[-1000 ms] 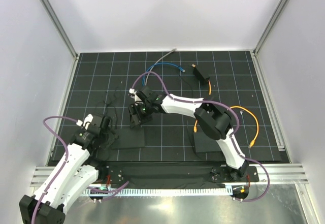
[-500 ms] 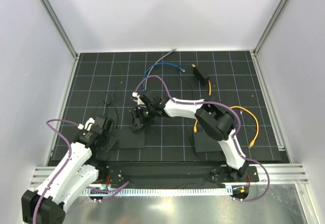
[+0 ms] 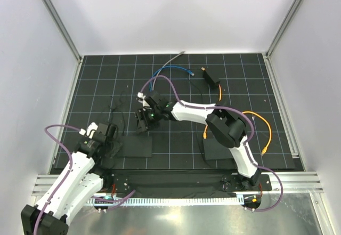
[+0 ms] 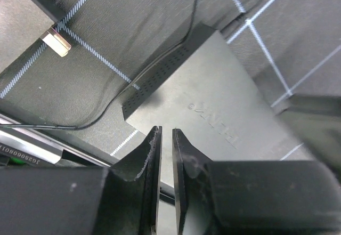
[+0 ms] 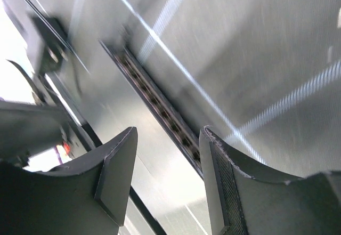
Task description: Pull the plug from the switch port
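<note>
Enclosure bounded by plain white walls beyond and to either side of the left hand, joined by aluminium corner posts. Bench beneath the hand carries black matting with a white grid. Slotted aluminium rail runs in front of it, with bare sheet metal nearer still. Lighting even and diffuse.

Gridded table: mats, cables, switch box.
</note>
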`<state>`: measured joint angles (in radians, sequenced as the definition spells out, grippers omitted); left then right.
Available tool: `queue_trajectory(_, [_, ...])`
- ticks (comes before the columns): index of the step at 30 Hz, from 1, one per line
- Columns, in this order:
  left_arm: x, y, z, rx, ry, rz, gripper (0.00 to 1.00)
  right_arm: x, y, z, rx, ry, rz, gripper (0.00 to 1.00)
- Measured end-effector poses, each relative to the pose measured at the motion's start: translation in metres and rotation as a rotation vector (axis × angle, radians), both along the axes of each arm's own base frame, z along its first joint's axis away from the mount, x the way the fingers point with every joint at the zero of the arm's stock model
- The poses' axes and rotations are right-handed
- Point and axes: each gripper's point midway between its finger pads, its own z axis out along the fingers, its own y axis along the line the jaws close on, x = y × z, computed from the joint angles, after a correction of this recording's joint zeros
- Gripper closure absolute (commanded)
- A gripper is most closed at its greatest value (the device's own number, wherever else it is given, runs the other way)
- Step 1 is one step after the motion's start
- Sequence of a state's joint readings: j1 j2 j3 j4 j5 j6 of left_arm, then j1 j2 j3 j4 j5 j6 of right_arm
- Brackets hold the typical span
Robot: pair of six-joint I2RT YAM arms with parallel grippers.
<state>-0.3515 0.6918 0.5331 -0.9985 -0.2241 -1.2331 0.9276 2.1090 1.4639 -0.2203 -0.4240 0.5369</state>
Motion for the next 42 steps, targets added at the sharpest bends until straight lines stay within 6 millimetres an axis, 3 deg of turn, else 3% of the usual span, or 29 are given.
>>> queue_trajectory(4, [-0.002,-0.001,-0.012,-0.002,0.036,0.005,0.84,0.021,0.025,0.018,0.036,-0.036,-0.006,0.44])
queue_trajectory(7, [0.0,-0.003,-0.016,-0.002,0.052,0.006,0.84,0.028,0.04,0.02,0.063,-0.035,0.003,0.46])
queue_trajectory(16, [0.005,-0.006,-0.025,-0.006,0.064,0.014,0.87,0.012,0.055,-0.011,0.105,0.122,0.035,0.5])
queue_trajectory(23, [0.008,-0.008,-0.024,-0.03,0.035,0.03,0.87,0.01,0.073,-0.011,0.189,0.198,0.034,0.52])
queue_trajectory(42, [0.007,-0.009,-0.024,-0.034,0.033,0.031,0.91,0.01,0.09,-0.015,0.257,0.318,-0.039,0.63])
